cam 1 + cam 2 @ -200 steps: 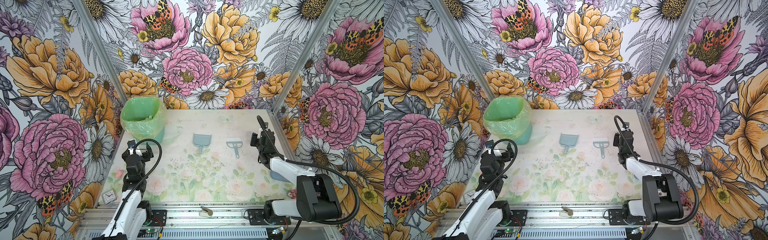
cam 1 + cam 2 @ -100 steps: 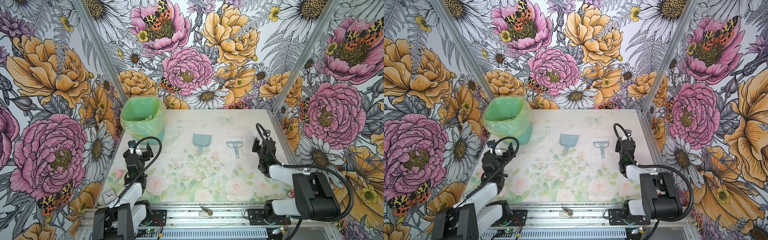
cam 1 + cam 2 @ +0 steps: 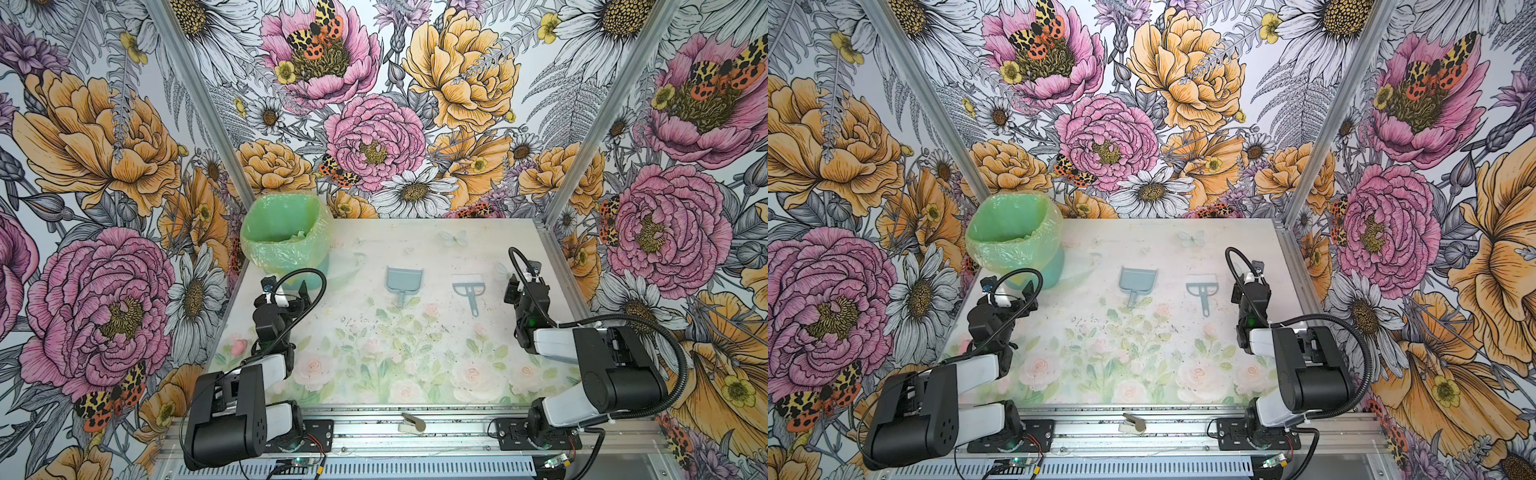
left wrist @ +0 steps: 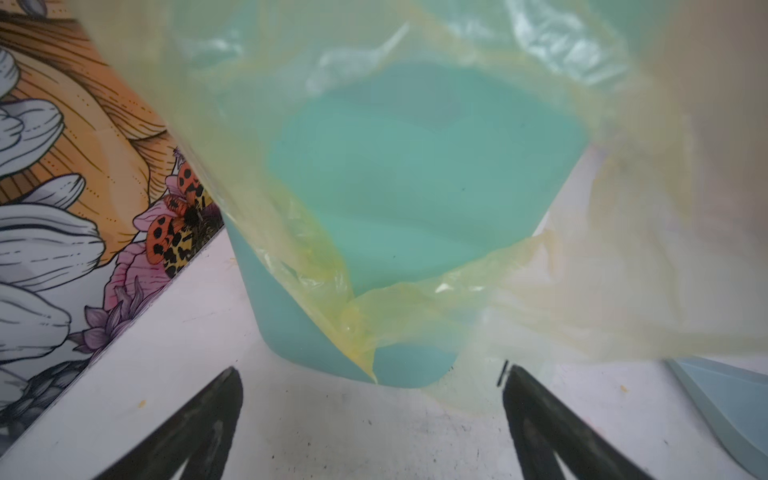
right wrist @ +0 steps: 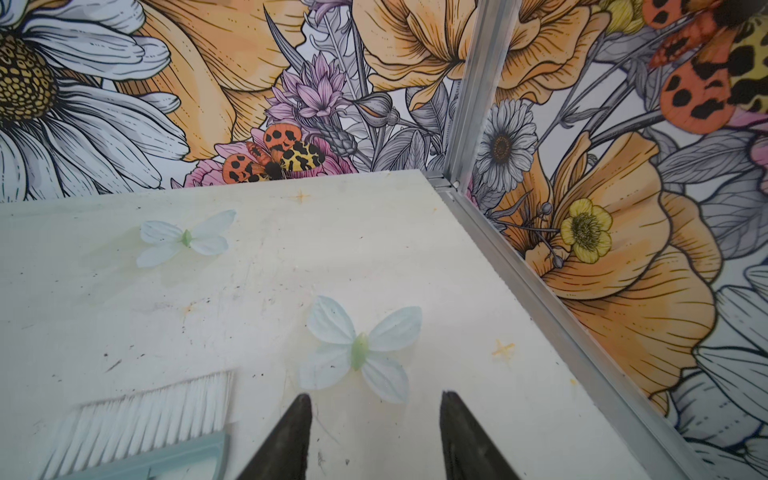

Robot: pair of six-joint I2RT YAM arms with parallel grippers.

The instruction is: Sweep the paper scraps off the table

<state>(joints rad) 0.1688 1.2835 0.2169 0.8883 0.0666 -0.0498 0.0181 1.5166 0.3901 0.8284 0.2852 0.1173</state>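
No paper scraps show in any view; the table [image 3: 374,374] [image 3: 1100,374] carries only tiny dark specks. A grey-blue dustpan [image 3: 404,277] [image 3: 1137,279] and a brush [image 3: 468,284] [image 3: 1201,284] [image 5: 145,411] lie side by side at mid-table, untouched. My left gripper [image 3: 293,293] [image 3: 1017,297] [image 4: 372,374] hangs low and open just before the bin [image 3: 286,237] [image 4: 415,187], with bare table between its fingers. By the right edge my right gripper [image 3: 521,286] [image 3: 1250,286] [image 5: 376,397] stands partly open and empty, to the right of the brush.
The teal bin [image 3: 1013,232] with a pale green bag stands at the back left corner. Aluminium framing [image 5: 540,291] and flowered walls close in the table on three sides. A small pale object [image 3: 411,423] lies on the front rail.
Both arms have raised their elbows, while their grippers have sunk a little. The right gripper has drawn a little nearer the front. Neither gripper's opening has changed.
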